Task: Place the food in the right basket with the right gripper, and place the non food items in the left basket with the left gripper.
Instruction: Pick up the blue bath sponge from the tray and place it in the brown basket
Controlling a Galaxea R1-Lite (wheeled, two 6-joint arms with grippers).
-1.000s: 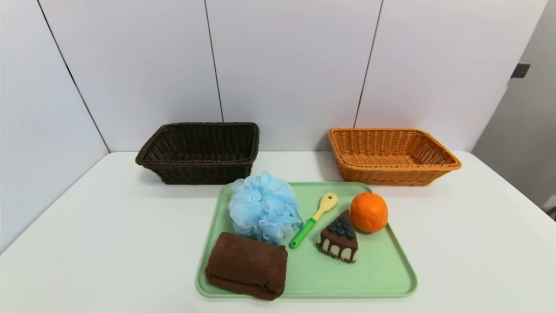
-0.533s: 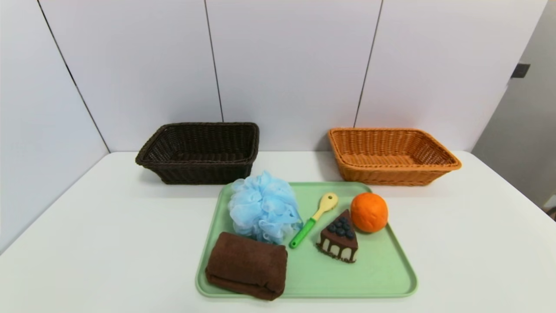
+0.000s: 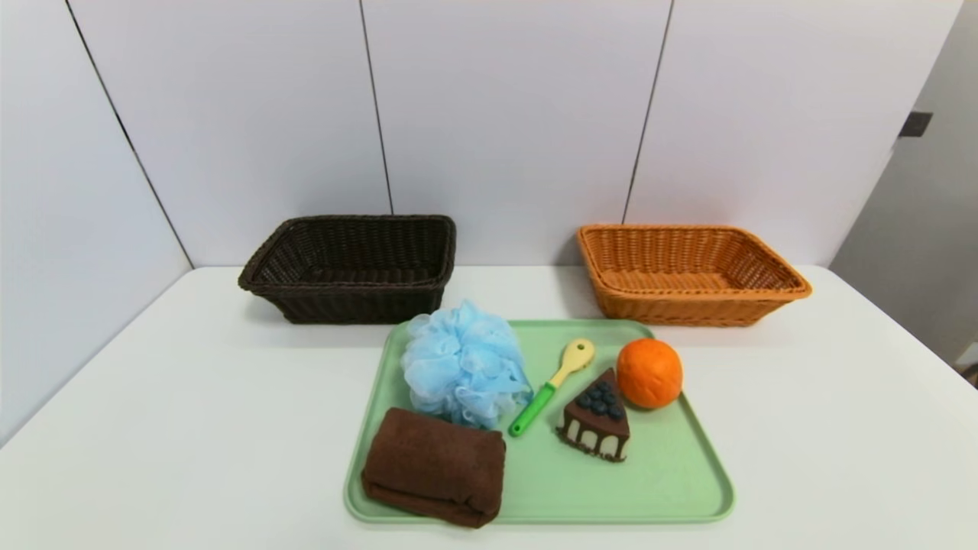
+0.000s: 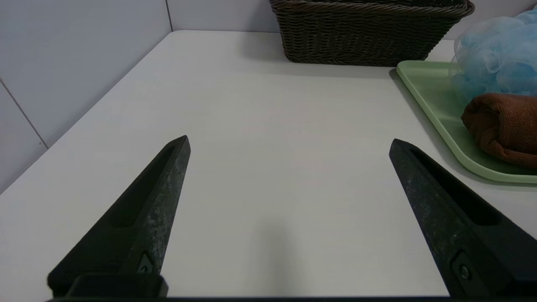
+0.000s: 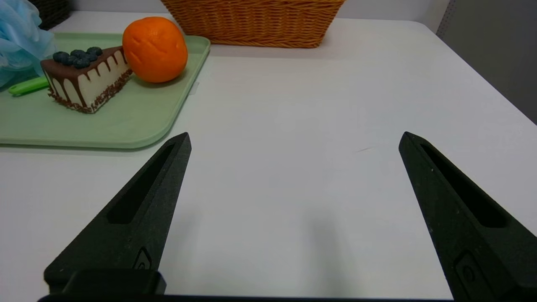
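On a green tray (image 3: 672, 489) lie an orange (image 3: 649, 373), a chocolate cake wedge (image 3: 596, 418), a yellow spoon with a green handle (image 3: 552, 386), a light-blue bath puff (image 3: 462, 363) and a folded brown towel (image 3: 434, 466). The dark brown left basket (image 3: 351, 266) and the orange-tan right basket (image 3: 688, 272) stand behind the tray, both holding nothing. My left gripper (image 4: 289, 142) is open over bare table, left of the tray (image 4: 436, 105). My right gripper (image 5: 293, 138) is open over bare table, right of the tray (image 5: 138, 121). Neither gripper shows in the head view.
The white table (image 3: 191, 428) ends at a wall behind the baskets and at a side wall on the left. Bare table lies on both sides of the tray.
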